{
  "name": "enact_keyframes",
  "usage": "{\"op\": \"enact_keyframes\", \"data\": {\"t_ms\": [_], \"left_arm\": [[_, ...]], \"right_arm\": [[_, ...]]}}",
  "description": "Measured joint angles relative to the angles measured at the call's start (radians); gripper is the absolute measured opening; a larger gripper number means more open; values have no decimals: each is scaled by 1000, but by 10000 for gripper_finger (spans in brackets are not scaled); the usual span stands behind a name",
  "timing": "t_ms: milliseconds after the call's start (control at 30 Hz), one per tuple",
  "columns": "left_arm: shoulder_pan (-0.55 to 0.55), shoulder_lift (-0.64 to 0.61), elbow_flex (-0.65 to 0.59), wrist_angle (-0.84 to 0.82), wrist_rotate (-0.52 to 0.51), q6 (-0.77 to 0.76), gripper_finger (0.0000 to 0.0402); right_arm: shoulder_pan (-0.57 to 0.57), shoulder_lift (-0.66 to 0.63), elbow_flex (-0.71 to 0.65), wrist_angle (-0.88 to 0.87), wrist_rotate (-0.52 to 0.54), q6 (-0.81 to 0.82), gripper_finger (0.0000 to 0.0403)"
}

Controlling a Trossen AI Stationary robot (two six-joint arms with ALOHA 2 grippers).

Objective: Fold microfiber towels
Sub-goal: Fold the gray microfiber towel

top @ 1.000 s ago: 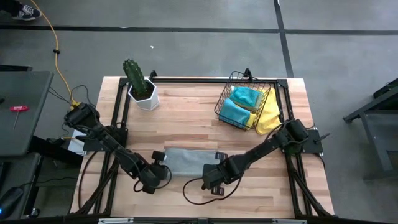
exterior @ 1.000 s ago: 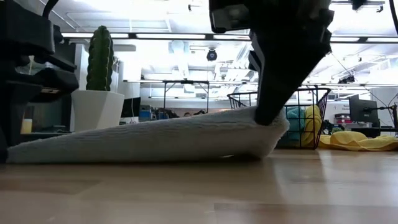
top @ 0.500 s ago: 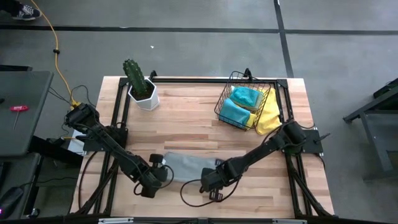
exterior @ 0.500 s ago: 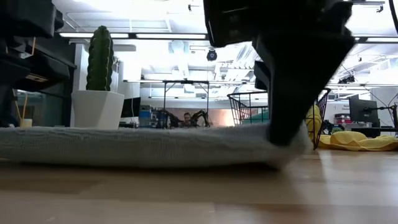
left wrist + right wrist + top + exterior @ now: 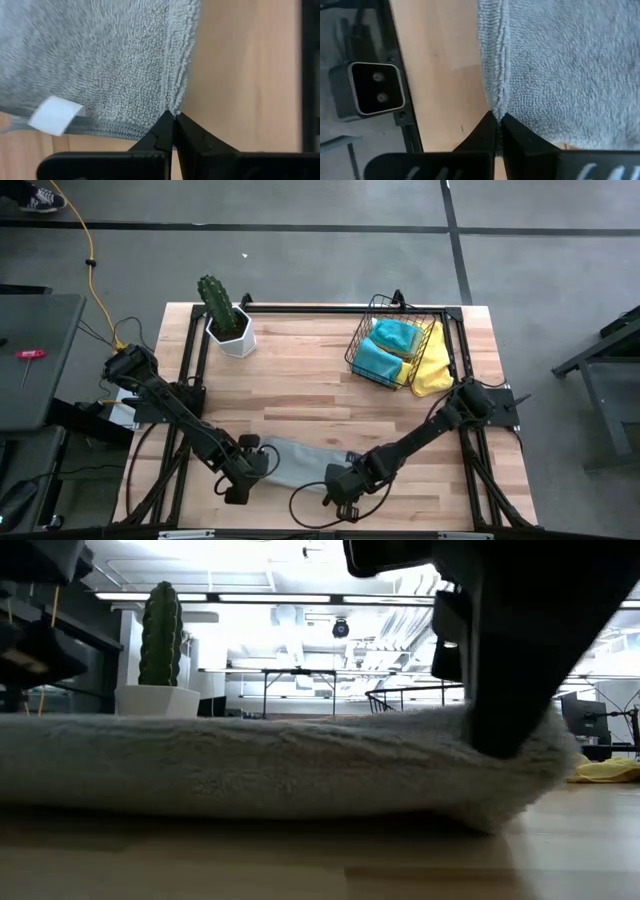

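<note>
A grey microfiber towel (image 5: 303,461) lies on the wooden table near its front edge, between my two grippers. A white label (image 5: 55,116) shows at one of its hems. My left gripper (image 5: 262,462) is shut on the towel's left corner and my right gripper (image 5: 343,478) is shut on its right corner. In the low view the towel (image 5: 270,765) fills the foreground, with the right gripper (image 5: 520,690) dark above its right end. Two teal towels (image 5: 385,347) sit in the black wire basket (image 5: 358,340), and a yellow towel (image 5: 433,365) hangs over the basket's right side onto the table. My left gripper pinches the towel's corner (image 5: 173,106), where two hemmed edges meet, between its two fingertips. The fingers come steeply from above. The cloth spreads away from them on the table. My right gripper pinches the opposite near corner (image 5: 496,107) at the hem, between its fingertips, coming steeply from above. That end (image 5: 500,810) sits just off the wood while the remaining cloth rests on the table.
A potted cactus (image 5: 222,315) stands at the far left of the table. The basket stands at the far right. A black frame (image 5: 300,310) runs along the table's edges. A small camera unit (image 5: 375,95) sits by the front edge. Bare wood lies mid-table.
Both grippers have moved toward the table's near edge, dragging the grey towel with them. The towel has slid nearer along the table. Its right end, raised a second ago, now sits low.
</note>
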Motion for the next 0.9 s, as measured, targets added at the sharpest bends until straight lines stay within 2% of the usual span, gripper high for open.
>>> {"op": "enact_keyframes", "data": {"t_ms": [300, 400, 600, 800, 900], "left_arm": [[64, -166, 3, -33, -28, 36, 1], [102, -198, 2, -75, -53, 50, 1], [156, -189, -22, -111, -68, 55, 0], [170, -186, -71, -80, -77, 54, 0], [170, -190, -73, -87, -85, 53, 0]], "right_arm": [[-3, 4, -2, -31, -26, 27, 0], [-12, 1, -2, -51, 20, 25, 0], [-39, -2, -2, -135, 85, 46, 0], [-45, -9, 15, -123, 71, -1, 0], [-44, -29, 41, -160, 112, -17, 0]]}}
